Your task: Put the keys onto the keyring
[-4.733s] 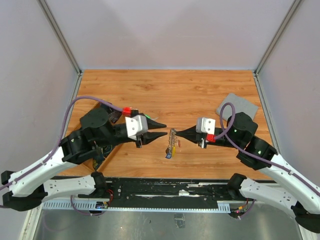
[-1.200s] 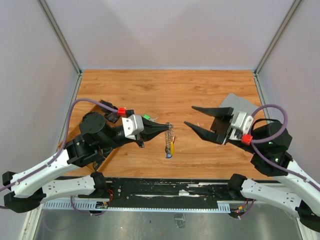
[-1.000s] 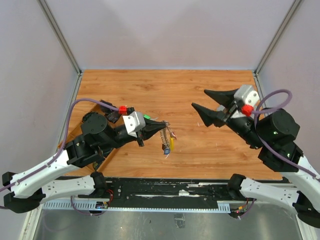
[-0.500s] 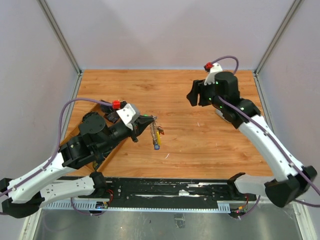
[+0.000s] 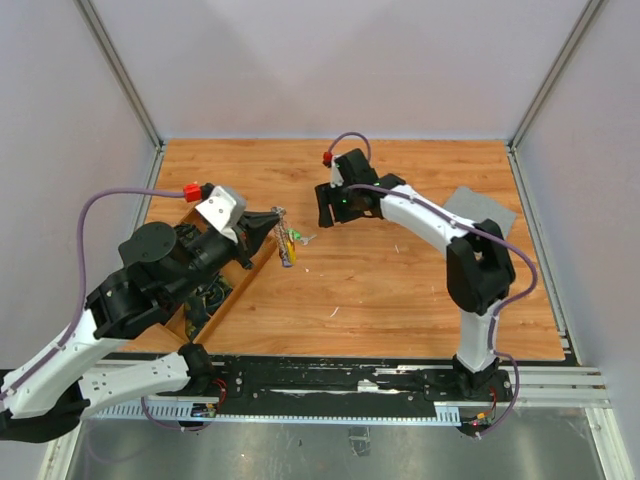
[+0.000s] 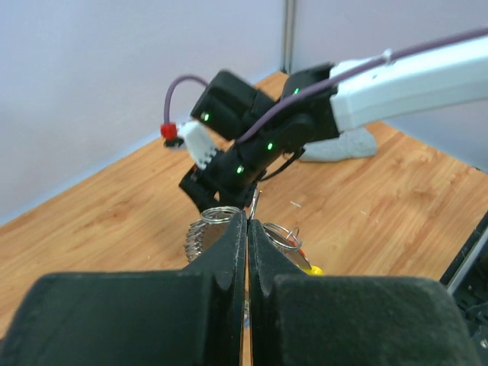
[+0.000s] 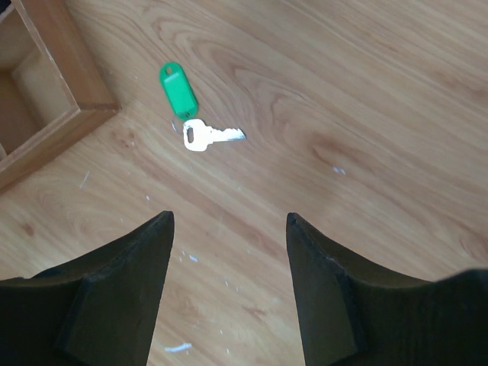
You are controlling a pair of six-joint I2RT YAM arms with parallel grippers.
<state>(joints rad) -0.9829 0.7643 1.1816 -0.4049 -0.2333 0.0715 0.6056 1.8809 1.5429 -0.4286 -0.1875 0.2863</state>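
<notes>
Left gripper (image 6: 246, 229) clamped on keyring (image 6: 217, 216), held up beside wooden box (image 7: 61, 114); right gripper (image 7: 229, 221) open over loose green-tagged key (image 7: 204, 136) near the box corner on wood-grain table (image 7: 366, 91), grey cloth (image 5: 490, 208) at right, pale walls (image 5: 320, 70).

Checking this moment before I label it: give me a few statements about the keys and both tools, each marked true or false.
1. The left tool is shut on the keyring. True.
2. The right tool grips the loose key. False: it is open above the table, and the key lies there untouched.
3. The loose key lies inside the wooden box. False: it lies on the table outside the box's corner, beside a green tag.
4. A grey cloth lies on the right side of the table. True.
</notes>
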